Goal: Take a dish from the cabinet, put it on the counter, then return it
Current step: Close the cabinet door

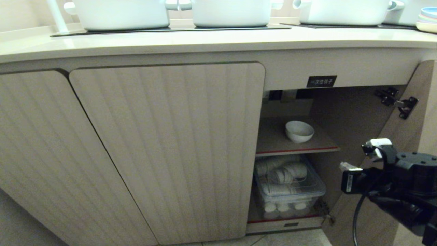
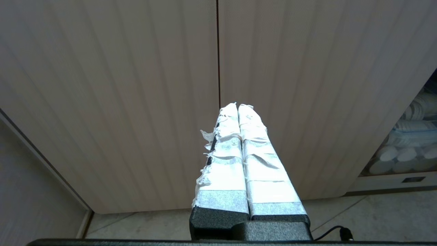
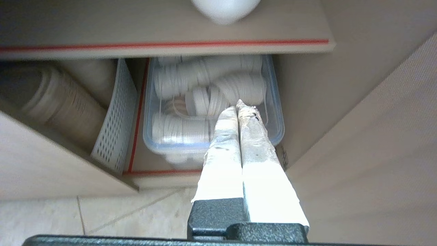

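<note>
The dish (image 1: 299, 131), a small white bowl, sits on the cabinet's upper red-edged shelf (image 1: 297, 149); it also shows in the right wrist view as the dish (image 3: 223, 8). The cabinet stands open below its black label (image 1: 321, 81), with the door (image 1: 414, 112) swung out to the right. The counter (image 1: 205, 41) runs above. My right arm (image 1: 403, 177) hangs in front of the opening, lower than the dish. The right gripper (image 3: 239, 104) is shut and empty, pointing at the lower compartment. Shut and empty too, the left gripper (image 2: 238, 106) faces closed fluted doors.
A clear plastic bin (image 1: 290, 186) of stacked white disposables fills the lower compartment, with a white perforated basket (image 3: 114, 119) to its side. Big white pots (image 1: 232, 12) stand on the cooktop and stacked plates (image 1: 428, 20) at the counter's far right. Closed fluted doors (image 1: 170, 143) lie to the left.
</note>
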